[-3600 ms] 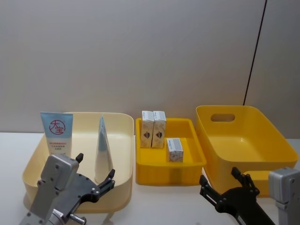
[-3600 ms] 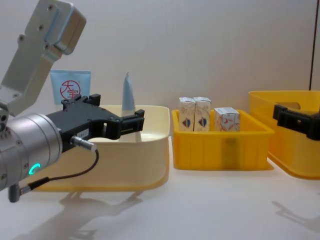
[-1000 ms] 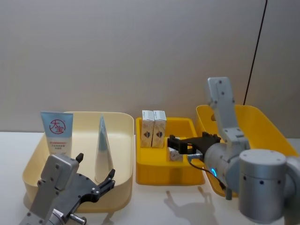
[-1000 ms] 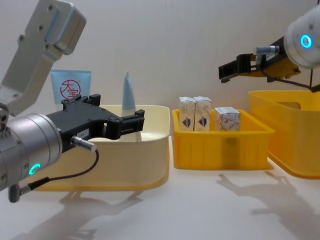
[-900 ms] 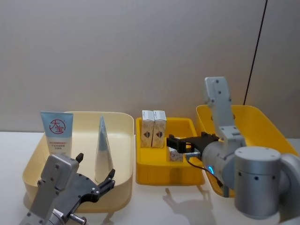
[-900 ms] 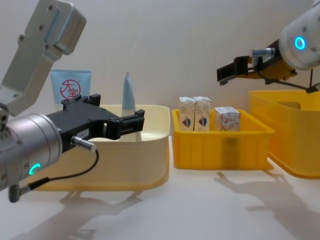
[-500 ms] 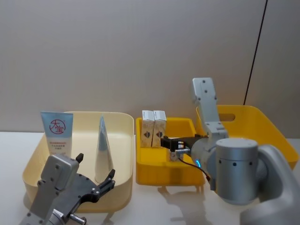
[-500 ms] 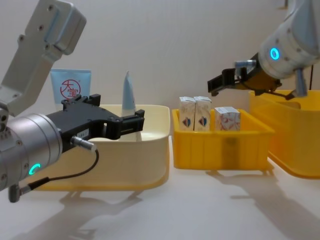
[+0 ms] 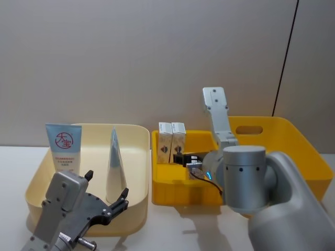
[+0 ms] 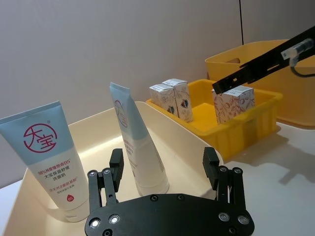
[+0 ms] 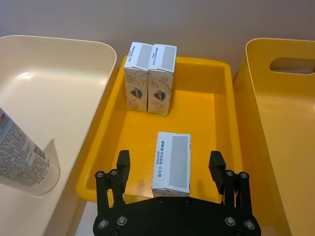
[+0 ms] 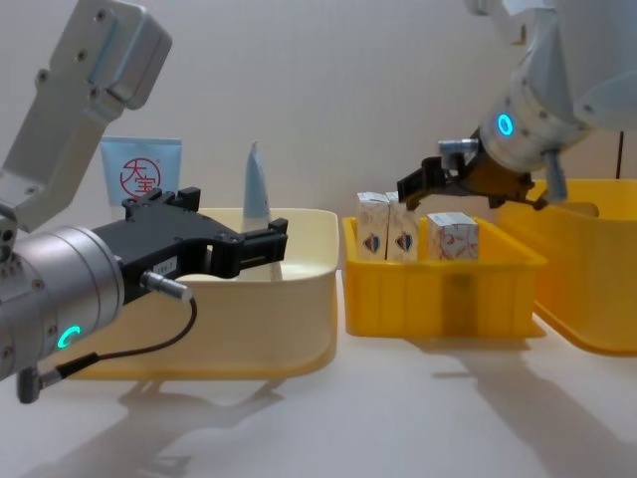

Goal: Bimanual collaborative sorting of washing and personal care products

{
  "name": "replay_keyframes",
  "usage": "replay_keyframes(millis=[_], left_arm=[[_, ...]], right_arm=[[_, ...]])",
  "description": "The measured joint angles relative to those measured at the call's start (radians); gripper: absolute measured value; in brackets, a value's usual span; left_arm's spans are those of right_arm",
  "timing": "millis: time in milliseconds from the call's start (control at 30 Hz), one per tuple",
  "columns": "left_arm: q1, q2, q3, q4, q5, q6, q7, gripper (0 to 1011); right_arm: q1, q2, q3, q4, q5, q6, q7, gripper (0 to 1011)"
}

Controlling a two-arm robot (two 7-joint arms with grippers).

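- Swinging in from 3 o'clock, the right tool (image 11: 169, 158) now hangs wide open and empty above the lone carton (image 12: 451, 237), jaws lined up either side.
- That carton stands in the small yellow bin (image 11: 206, 113), at 5 o'clock of the carton pair (image 11: 150, 78).
- Looks like pre-grasp: descend and close next.
- Left tool (image 10: 163, 162) unmoved, open, empty; tubes (image 10: 139, 142) at its 12 o'clock in the cream bin (image 9: 89, 127).
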Motion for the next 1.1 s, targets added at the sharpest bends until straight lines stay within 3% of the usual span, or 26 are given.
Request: replay_keyframes(millis=[400, 733, 900, 1100], left_arm=[[0.000, 0.000, 0.000, 0.000, 0.000, 0.000, 0.000, 1003], [0.000, 0.000, 0.000, 0.000, 0.000, 0.000, 0.000, 1003], [0.000, 0.000, 0.000, 0.000, 0.000, 0.000, 0.000, 1003], [0.000, 0.000, 0.000, 0.000, 0.000, 0.000, 0.000, 1004]], right_arm=[[0.035, -0.023, -0.004, 0.096, -0.016, -0.009, -0.006, 1001], [0.040, -0.033, -0.001, 0.134, -0.027, -0.025, -0.013, 992], [0.041, -0.036, 0.001, 0.144, -0.030, -0.031, -0.014, 903], [0.042, -0.038, 0.002, 0.151, -0.033, -0.035, -0.015, 705]])
